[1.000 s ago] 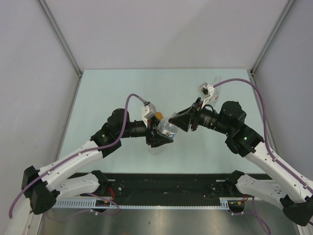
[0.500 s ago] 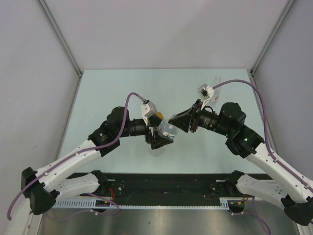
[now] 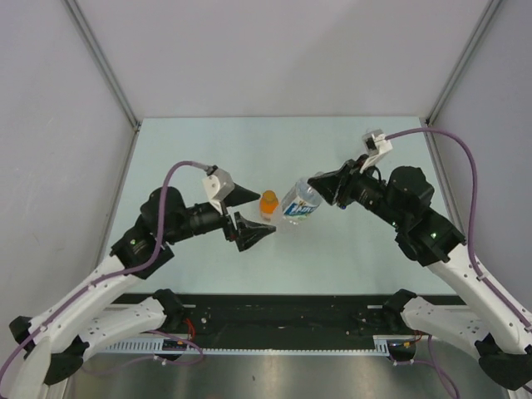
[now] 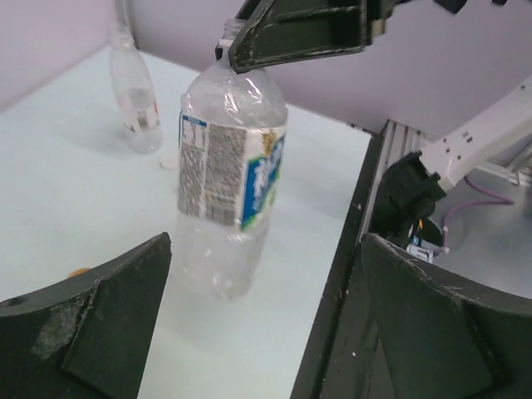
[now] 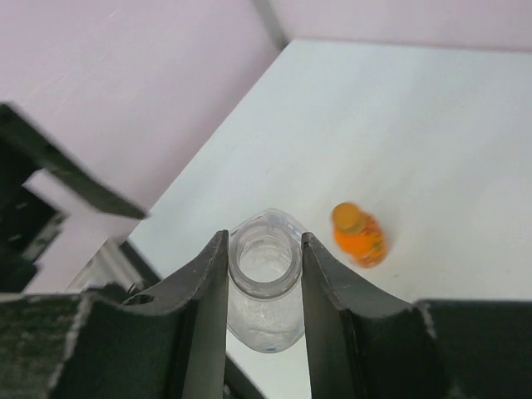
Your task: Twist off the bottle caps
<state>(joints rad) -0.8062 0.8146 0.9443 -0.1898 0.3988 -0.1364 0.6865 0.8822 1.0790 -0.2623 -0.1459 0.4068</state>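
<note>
My right gripper [image 5: 264, 243] is shut on the neck of the clear bottle with the blue label [image 4: 229, 170]. The bottle hangs tilted from it [image 3: 299, 203], and its mouth [image 5: 264, 256] shows open, with no cap on it. My left gripper [image 3: 248, 214] stands wide open to the left of that bottle and holds nothing [image 4: 266, 274]. The squat orange bottle [image 3: 268, 204] stands upright between the two grippers with its orange cap [image 5: 347, 218] on. The slim clear bottle [image 4: 135, 98] stands further back. A small whitish thing [image 4: 169, 164], perhaps a cap, lies beside it.
The pale table [image 3: 191, 150] has grey walls on three sides. The black rail with both arm bases [image 3: 283, 320] runs along the near edge.
My left gripper has opened and drawn back to the left, off the blue-label bottle. My right gripper has carried the bottle up and to the right, uncovering the orange bottle.
</note>
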